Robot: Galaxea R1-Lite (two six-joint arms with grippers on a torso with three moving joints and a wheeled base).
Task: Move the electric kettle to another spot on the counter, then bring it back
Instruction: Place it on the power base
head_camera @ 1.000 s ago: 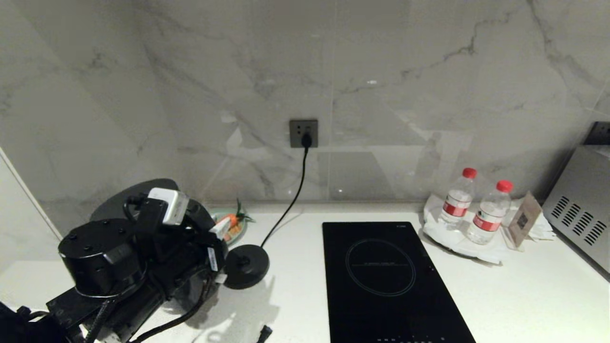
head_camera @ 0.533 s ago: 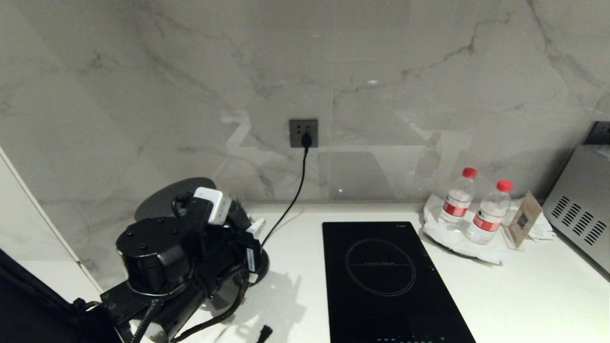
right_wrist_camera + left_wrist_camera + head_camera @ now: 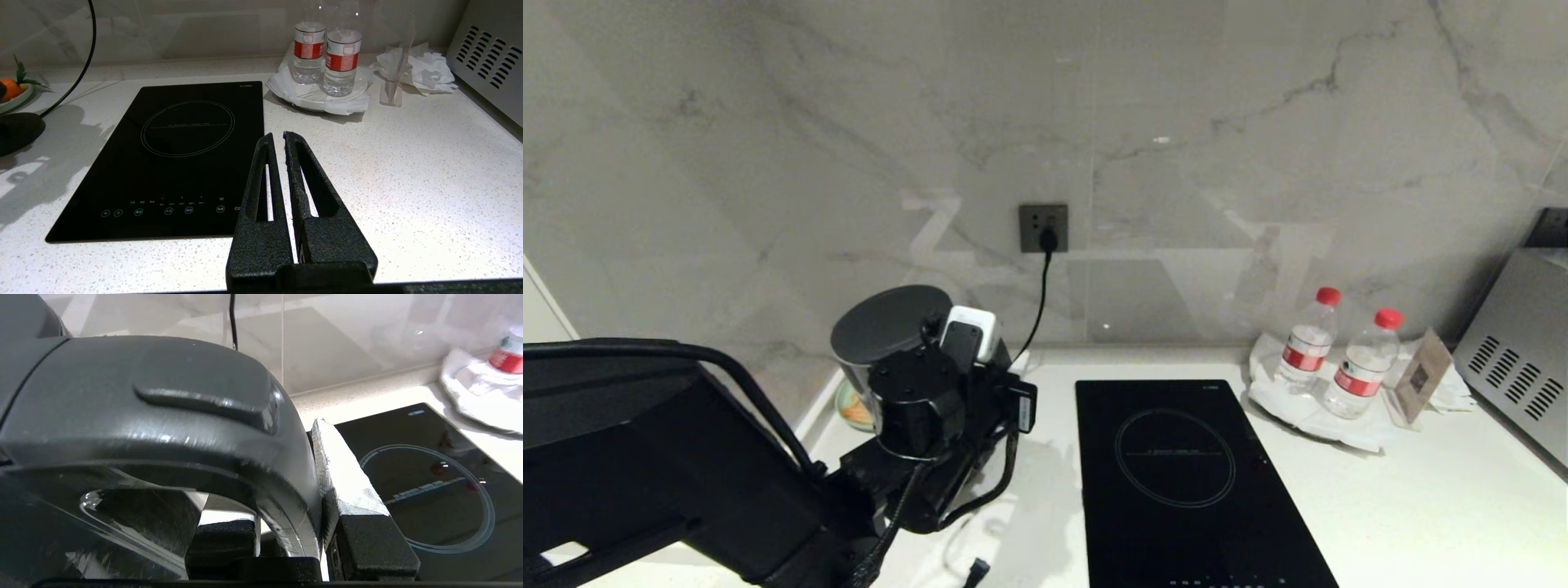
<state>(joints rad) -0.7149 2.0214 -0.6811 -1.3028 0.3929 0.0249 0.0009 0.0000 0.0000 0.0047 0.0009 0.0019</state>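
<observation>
The electric kettle (image 3: 890, 322), dark with a flat round lid, hangs at the back left of the white counter (image 3: 1421, 506), just left of the hob. My left gripper (image 3: 286, 498) is shut on its black loop handle (image 3: 171, 396). One finger (image 3: 347, 477) presses the handle's outer side and the other sits inside the loop. In the head view my wrist and arm cover the kettle's lower body. The right gripper (image 3: 278, 136) is shut and empty, low over the counter's front right part.
A black induction hob (image 3: 1184, 474) lies mid-counter. The kettle's round base disc (image 3: 16, 126) sits left of it, its cord running to the wall socket (image 3: 1043, 229). A small food plate (image 3: 854, 412) shows by the kettle. Two water bottles (image 3: 1307, 343) and a metal appliance (image 3: 1519, 351) stand at the right.
My left arm has carried the kettle rightward and towards the wall, from the counter's left end to beside the hob. The base disc is now hidden behind arm and kettle.
</observation>
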